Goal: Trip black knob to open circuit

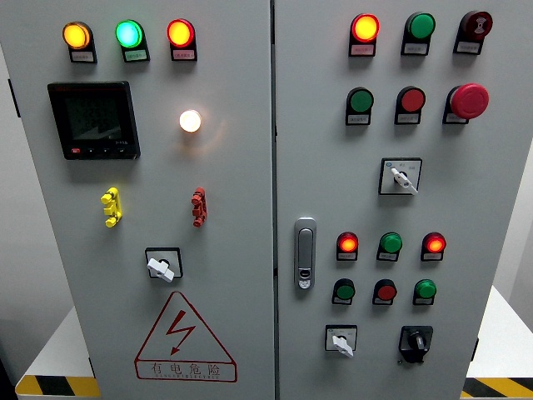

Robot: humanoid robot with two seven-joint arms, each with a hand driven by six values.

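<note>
A black rotary knob (415, 342) sits low on the right door of a grey electrical cabinet, on a black square plate. Its handle points roughly up and slightly right. To its left is a white rotary selector (341, 342). Neither of my hands nor arms shows anywhere in the head view.
The right door carries lit and unlit pilot lamps, a red mushroom stop button (469, 101), a white selector (400, 177) and a chrome door handle (305, 252). The left door has a meter display (92, 119), a white selector (162, 267) and a high-voltage warning triangle (184, 337).
</note>
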